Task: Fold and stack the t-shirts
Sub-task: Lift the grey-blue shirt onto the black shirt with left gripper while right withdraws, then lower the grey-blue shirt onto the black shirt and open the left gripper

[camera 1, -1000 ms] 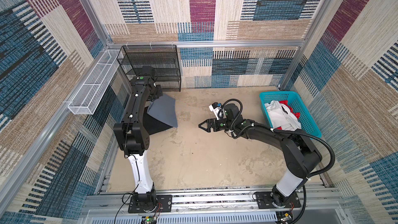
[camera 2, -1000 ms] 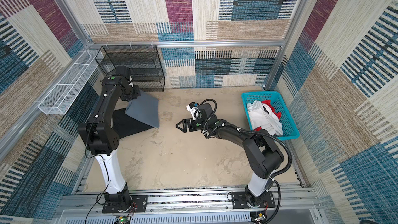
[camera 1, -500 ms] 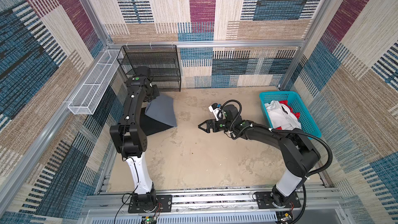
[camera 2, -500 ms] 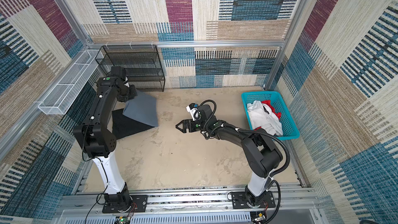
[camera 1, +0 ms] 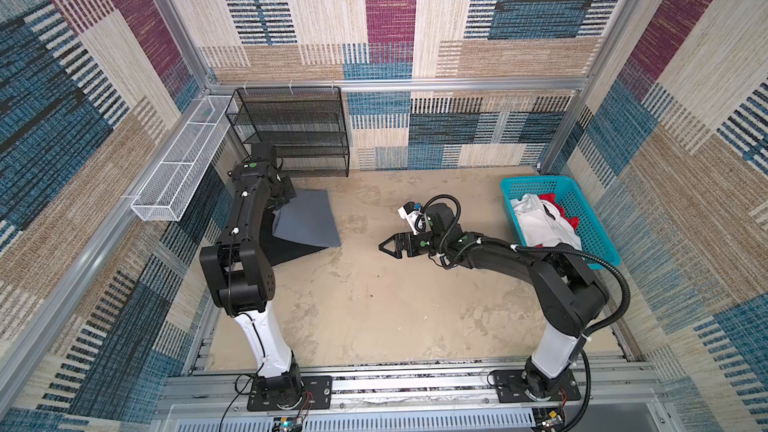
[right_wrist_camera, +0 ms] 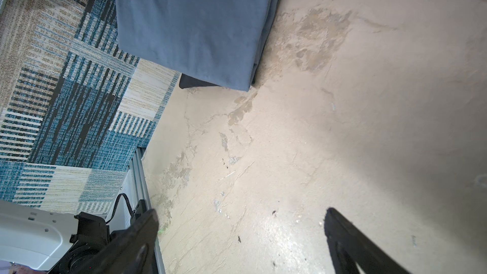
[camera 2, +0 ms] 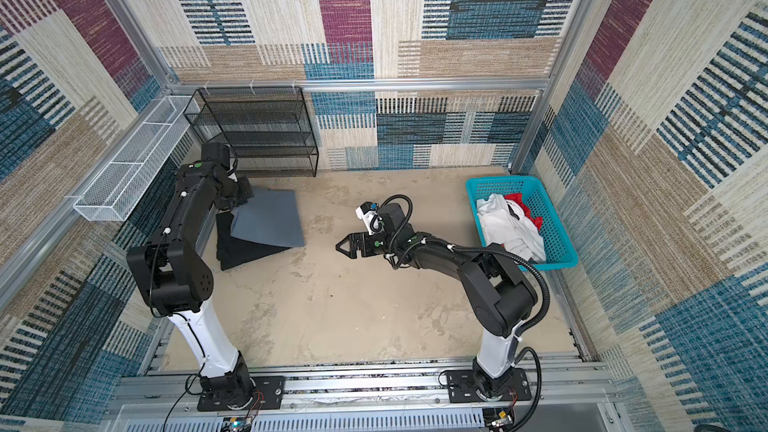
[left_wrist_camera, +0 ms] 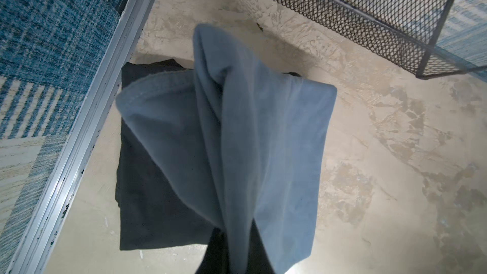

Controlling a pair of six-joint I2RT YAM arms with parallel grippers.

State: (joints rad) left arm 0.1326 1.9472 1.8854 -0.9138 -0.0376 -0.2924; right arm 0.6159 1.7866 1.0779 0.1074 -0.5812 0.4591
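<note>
Beige desk [camera 1: 374,305] fills our cell. At two o'clock the turquoise basket [camera 1: 536,179] holds the white t-shirt [camera 1: 540,226] and red t-shirt [camera 1: 555,203]. At ten o'clock our left end effector [left_wrist_camera: 234,249] pinches the slate blue-grey t-shirt [camera 1: 309,220], which lies partly over the black t-shirt [camera 1: 291,251]. Our right end effector [right_wrist_camera: 241,222] gapes empty mid-desk.

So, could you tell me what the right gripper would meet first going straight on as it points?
The right gripper would probably meet the lower corner of the blue-grey t-shirt held by the left gripper; only bare table lies between. Depth is unclear, so it may touch the table first.
</note>
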